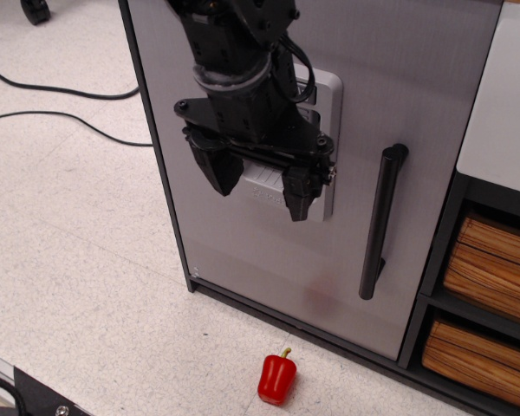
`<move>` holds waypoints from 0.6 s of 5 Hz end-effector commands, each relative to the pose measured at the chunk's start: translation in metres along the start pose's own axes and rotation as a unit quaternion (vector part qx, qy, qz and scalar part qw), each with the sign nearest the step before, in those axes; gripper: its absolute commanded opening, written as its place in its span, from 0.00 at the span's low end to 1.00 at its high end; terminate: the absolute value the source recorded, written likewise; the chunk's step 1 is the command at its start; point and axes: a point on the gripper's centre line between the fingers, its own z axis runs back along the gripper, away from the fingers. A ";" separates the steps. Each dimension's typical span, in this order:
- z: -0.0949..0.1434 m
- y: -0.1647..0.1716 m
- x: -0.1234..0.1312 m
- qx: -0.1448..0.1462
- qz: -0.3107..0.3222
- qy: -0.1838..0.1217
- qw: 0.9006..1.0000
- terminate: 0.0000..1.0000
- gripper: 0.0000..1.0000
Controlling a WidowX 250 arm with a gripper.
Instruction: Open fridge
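Note:
The fridge [243, 251] is a black-framed cabinet with a brushed silver-grey door, which is shut. Its vertical black bar handle [381, 221] is at the door's right side. A grey dispenser recess [329, 95] is partly hidden behind my arm. My gripper [258, 189] is black, points downward in front of the door and is open with nothing between its fingers. It hangs left of the handle, with a clear gap between them.
A red bell pepper [276, 378] lies on the speckled floor in front of the fridge. A shelf unit with wooden-fronted drawers [490, 269] stands right of the fridge. Black cables [61, 91] run across the floor at the left.

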 end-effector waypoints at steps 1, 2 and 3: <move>0.000 0.000 0.000 0.000 0.000 0.000 1.000 0.00 1.00; -0.017 -0.017 0.014 -0.006 0.023 -0.014 1.000 0.00 1.00; -0.039 -0.033 0.045 -0.003 0.030 -0.028 0.999 0.00 1.00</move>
